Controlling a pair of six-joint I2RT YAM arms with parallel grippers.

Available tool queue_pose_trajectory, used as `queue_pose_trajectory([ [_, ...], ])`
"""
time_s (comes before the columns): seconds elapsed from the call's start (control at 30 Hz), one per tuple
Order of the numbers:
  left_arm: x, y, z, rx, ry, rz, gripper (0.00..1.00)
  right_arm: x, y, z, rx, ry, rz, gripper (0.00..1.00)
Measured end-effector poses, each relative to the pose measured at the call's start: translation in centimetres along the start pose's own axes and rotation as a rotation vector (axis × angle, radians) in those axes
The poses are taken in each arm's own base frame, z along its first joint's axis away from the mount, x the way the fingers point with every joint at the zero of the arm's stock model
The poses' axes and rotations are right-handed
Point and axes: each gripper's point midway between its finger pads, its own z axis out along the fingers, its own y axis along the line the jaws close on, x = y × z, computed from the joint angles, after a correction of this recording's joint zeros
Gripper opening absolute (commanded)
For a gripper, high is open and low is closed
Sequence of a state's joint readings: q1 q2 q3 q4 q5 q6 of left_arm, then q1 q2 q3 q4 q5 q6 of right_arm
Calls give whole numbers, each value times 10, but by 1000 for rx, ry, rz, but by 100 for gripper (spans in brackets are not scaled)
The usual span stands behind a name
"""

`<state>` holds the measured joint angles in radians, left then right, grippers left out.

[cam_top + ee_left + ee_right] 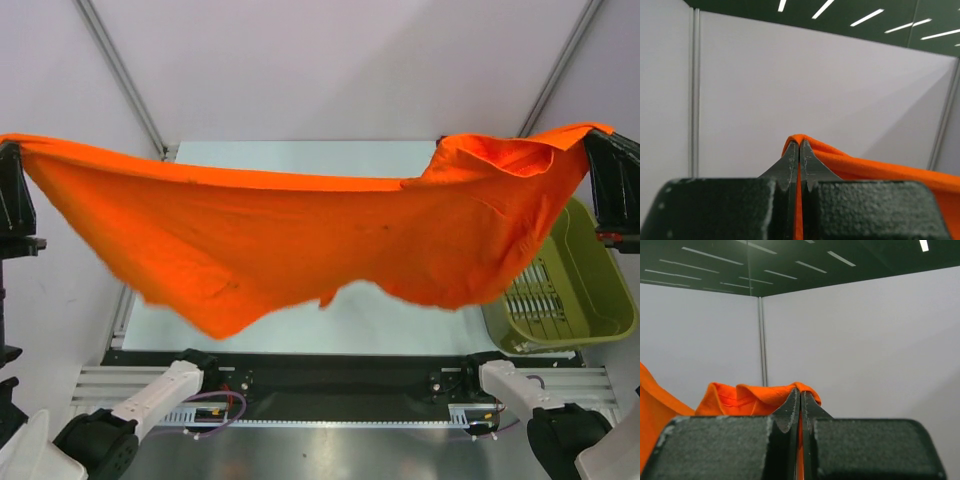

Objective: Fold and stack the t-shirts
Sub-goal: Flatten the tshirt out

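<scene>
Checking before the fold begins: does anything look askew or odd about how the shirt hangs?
Yes. The orange t-shirt hangs between the left gripper and right gripper, both shut on it, but unevenly: the end by the right gripper is bunched and folded over, and the lower edge dips lowest towards the left.

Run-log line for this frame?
left gripper: shut on orange t-shirt | right gripper: shut on orange t-shirt | orange t-shirt: stretched mid-air above table | fold: not yet done | basket: far right
</scene>
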<state>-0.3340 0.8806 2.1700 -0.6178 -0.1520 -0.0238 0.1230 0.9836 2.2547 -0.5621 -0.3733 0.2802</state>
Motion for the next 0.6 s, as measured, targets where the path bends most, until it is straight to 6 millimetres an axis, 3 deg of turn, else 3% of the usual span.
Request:
queue_pose_trajectory([
  [0.13, 30, 9, 10, -43, 75, 41, 1, 12, -7, 9, 3, 13, 16, 0],
  [0.23, 80, 12, 31, -69, 182, 99, 0, 44, -25, 26, 19, 56, 44, 0],
  [0.3, 129, 16, 46, -89, 282, 149, 0, 83, -44, 40, 40, 112, 77, 0],
  [0.37, 197, 21, 59, -105, 408, 209, 0, 135, -66, 53, 67, 189, 120, 0],
  [0.43, 294, 29, 61, -106, 564, 271, 0, 198, -92, 66, 102, 288, 167, 0],
  [0.47, 332, 34, 52, -107, 637, 294, 0, 230, -104, 70, 119, 333, 188, 0],
  [0.53, 434, 51, 23, -112, 852, 338, 0, 292, -127, 73, 155, 427, 227, 0],
  [0.6, 514, 69, -12, -118, 1049, 365, 0, 365, -151, 69, 202, 551, 275, 0],
])
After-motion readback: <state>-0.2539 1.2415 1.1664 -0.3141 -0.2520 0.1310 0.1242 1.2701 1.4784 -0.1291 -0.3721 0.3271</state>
